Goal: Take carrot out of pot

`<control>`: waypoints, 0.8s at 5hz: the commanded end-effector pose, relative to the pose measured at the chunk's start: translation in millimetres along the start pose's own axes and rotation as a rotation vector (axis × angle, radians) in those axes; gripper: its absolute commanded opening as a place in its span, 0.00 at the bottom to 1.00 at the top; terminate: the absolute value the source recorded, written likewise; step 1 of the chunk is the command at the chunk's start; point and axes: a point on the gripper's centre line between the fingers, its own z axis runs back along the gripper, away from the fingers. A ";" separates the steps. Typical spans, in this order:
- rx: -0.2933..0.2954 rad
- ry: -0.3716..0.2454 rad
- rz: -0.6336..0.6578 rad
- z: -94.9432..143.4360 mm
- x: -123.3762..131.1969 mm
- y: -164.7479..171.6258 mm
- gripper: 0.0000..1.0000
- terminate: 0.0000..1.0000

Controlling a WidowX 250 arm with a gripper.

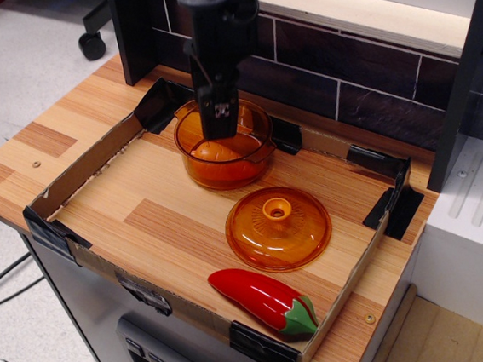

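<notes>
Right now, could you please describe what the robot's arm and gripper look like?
The arm is a boxy black housing. Below it the gripper narrows into a slim black block with small white markings near its lower end. I cannot make out any cables or separate fingers.

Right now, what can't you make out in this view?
- Pincer: its tips sit inside the pot, dark against the arm; open or shut is unclear.
- Carrot: seen partly through the pot's translucent wall and partly behind the pincer; whether it is touched cannot be told.
- Arm: its upper part is cut off by the top edge.
- Red pepper and lid: fully visible.
</notes>
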 end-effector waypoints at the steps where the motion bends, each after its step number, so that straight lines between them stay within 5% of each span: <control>1: 0.063 -0.002 -0.041 -4.1 5.3 7.3 1.00 0.00; 4: 0.062 0.024 -0.022 -23.0 4.9 9.9 1.00 0.00</control>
